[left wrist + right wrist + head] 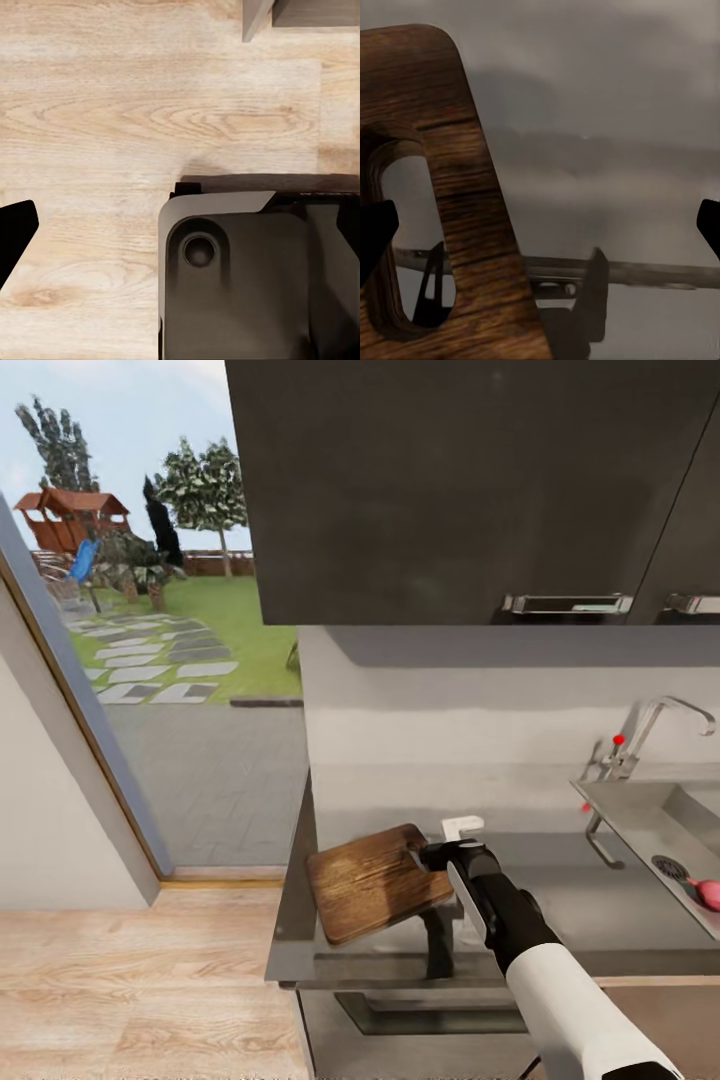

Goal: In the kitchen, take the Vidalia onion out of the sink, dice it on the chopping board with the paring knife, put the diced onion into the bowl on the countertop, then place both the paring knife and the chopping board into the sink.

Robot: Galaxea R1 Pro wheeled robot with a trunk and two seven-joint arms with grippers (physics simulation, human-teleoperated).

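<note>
The chopping board (pixel 370 880) lies flat on the left end of the countertop (pixel 570 885), with its slot-handle end toward my right gripper (pixel 432 853). In the right wrist view the board (pixel 457 187) lies close to one fingertip (pixel 375 232), and the other fingertip is far off at the opposite edge. The right gripper (pixel 541 225) is open and does not clamp the board. The Vidalia onion (pixel 708 893) lies in the sink (pixel 640 815) near the drain. My left gripper's black fingertip (pixel 15 236) hangs over the floor. The paring knife and the bowl are out of view.
The steel tap (pixel 645 735) stands behind the sink. Dark wall cabinets (pixel 480 490) hang low over the counter. A small white shape (pixel 462 826) pokes out beyond the right gripper. The counter ends at the left by a glass door (pixel 150 660). My dark base (pixel 247 277) stands on the wood floor.
</note>
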